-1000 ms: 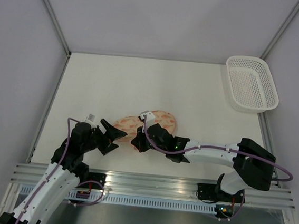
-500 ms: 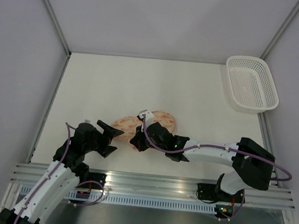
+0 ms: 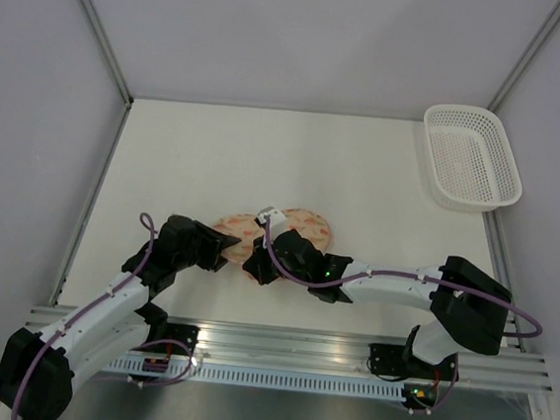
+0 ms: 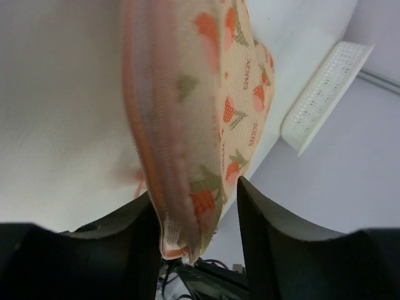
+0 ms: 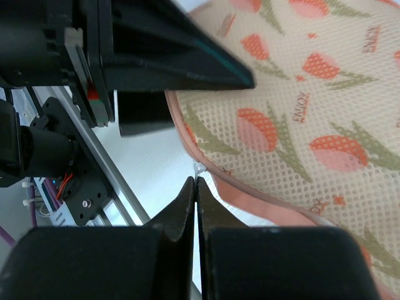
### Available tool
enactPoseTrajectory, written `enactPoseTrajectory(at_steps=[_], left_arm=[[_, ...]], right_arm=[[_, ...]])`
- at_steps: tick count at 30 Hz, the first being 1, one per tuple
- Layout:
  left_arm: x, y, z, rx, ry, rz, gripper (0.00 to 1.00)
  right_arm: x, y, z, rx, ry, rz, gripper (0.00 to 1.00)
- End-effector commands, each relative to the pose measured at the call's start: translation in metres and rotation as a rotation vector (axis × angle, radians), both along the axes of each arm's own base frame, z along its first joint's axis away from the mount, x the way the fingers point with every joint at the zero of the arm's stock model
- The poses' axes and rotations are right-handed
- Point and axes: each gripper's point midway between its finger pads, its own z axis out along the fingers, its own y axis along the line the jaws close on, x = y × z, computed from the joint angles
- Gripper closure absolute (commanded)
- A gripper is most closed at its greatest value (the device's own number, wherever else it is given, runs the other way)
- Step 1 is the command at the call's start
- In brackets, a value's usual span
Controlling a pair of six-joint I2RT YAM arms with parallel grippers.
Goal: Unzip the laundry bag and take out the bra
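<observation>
Laundry bag (image 4: 187,94): soft, light mesh (deforms readily). Left gripper (image 4: 195,194) straddles its end, unclosed; right gripper (image 5: 195,184) pinches the zip pull (image 5: 199,169).

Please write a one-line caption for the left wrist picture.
The left fingers straddle the pink zip edge of the laundry bag, a basket behind.

This is a robotics lab test cell. A bare white desk (image 3: 265,159) sits boxed in by blank pale walls (image 3: 33,97) on aluminium posts (image 3: 94,28). The cabled left arm (image 3: 102,307) and right arm (image 3: 392,285) are bolted to a metal rail (image 3: 287,348).
</observation>
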Motion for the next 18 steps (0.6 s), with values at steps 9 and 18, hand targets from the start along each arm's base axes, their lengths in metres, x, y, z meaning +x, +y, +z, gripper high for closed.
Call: enactPoseTrajectory(at_steps=[9, 18], left_arm=[[0.034, 0.002, 0.048, -0.016, -0.180, 0.080, 0.98], [0.047, 0.018, 0.070, 0.094, -0.257, 0.091, 0.98]], right_arm=[[0.020, -0.012, 0.017, -0.009, -0.082, -0.095, 1.00], [0.046, -0.072, 0.008, -0.205, -0.146, -0.307, 0.99]])
